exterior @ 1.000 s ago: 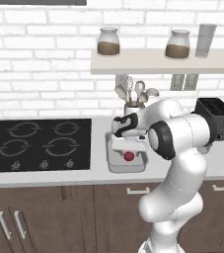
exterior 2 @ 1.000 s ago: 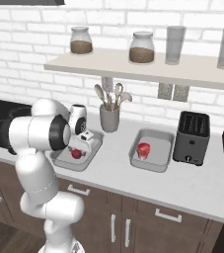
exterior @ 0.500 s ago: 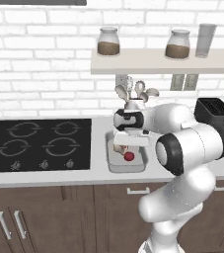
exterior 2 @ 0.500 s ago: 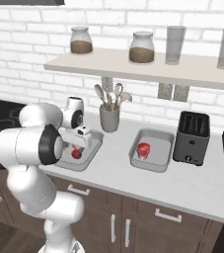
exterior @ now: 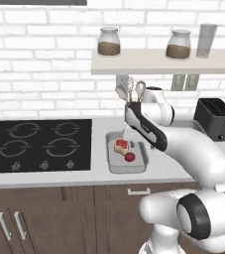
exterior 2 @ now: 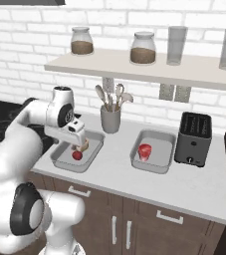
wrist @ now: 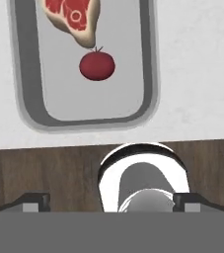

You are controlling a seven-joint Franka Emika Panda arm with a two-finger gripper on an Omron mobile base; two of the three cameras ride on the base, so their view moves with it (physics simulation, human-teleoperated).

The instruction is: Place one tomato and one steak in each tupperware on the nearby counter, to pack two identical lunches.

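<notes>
Steak arrives: red-and-cream raw steak [wrist: 73, 17] now lies in left grey metal tupperware tray [exterior: 111, 163], touching small round red tomato [wrist: 97, 65], where a second ago only tomato sat. White arm's gripper [wrist: 111, 201] lifts clear above tray, jaws spread wide, nothing between them. First lunch looks packed. Right grey tray [exterior 2: 170, 148] on pale grey-white counter [exterior 2: 194, 184] holds one red item [exterior 2: 144, 151], steak or tomato unclear; second lunch likely needs its partner next.

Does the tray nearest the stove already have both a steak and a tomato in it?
Yes. The tray holds a steak with a tomato lying just beside it.
</notes>
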